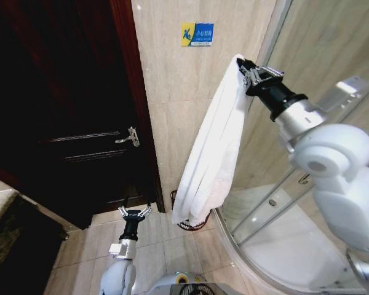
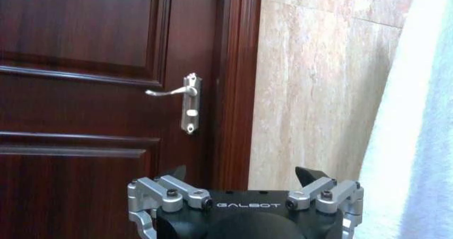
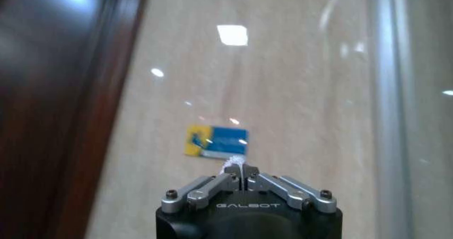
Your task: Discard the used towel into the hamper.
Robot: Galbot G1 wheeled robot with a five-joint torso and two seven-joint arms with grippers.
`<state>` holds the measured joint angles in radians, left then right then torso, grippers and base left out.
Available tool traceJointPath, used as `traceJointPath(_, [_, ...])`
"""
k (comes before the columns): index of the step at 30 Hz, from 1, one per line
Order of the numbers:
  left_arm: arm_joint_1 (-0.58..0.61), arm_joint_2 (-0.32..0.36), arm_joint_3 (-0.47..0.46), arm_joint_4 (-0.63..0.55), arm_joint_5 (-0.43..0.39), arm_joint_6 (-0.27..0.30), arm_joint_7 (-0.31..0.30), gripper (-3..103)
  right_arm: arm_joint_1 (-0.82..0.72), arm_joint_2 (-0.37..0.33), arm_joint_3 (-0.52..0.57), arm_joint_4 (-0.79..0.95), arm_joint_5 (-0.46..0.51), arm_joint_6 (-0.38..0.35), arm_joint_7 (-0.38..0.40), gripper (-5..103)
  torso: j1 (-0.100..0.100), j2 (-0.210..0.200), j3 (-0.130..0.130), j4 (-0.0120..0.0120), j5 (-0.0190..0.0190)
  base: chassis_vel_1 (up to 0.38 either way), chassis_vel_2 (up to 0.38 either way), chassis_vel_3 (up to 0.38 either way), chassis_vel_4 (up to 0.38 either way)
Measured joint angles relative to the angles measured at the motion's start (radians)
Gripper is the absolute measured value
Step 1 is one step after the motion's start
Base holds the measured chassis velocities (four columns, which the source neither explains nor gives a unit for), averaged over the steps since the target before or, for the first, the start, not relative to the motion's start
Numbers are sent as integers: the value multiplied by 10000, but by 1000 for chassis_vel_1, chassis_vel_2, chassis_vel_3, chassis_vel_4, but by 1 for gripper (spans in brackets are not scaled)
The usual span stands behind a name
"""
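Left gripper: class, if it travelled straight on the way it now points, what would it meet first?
Judging by its wrist view, the open left gripper aims at the door frame where it meets the tiled wall; that junction likely comes first, though depth is unclear.

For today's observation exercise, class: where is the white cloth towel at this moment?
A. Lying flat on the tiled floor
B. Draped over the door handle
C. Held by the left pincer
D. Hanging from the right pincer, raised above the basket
D: the white cloth towel hangs from the shut right pincer, above the dark reddish-brown open-weave hamper; the left pincer is low, open and empty.
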<state>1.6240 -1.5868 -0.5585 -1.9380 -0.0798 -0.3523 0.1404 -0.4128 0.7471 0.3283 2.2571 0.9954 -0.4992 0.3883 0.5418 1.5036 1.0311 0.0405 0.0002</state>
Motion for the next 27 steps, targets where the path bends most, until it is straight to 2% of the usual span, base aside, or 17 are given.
traceJointPath(3, [-51,0,42,33,44,-1,1,100,-18,-14,-4,170,869,-431,1036,1,-14,-19,-14,-3,0,0,0,0,0])
traceJointPath(4, [-51,0,42,33,44,-1,1,100,-18,-14,-4,170,869,-431,1036,1,-14,-19,-14,-3,0,0,0,0,0])
traceJointPath(7, [-99,6,104,51,110,-1,4,100,409,65,-234,-30,2018,-508,2162,1,-25,-40,-26,-3,-3,0,0,0,0])
traceJointPath(13, [-90,3,137,19,137,-3,24,100,920,228,-558,-742,1899,-62,2270,1,-32,-62,-35,0,-3,0,0,0,0])
traceJointPath(21, [-130,-20,186,30,157,-11,33,100,966,426,-781,-910,1845,119,2297,1,-43,-80,-46,-2,-2,0,0,0,0])
traceJointPath(27, [-261,-18,198,108,167,-11,35,100,844,689,-898,-808,2739,170,2507,1,-47,-92,-52,-2,-2,0,0,0,0])
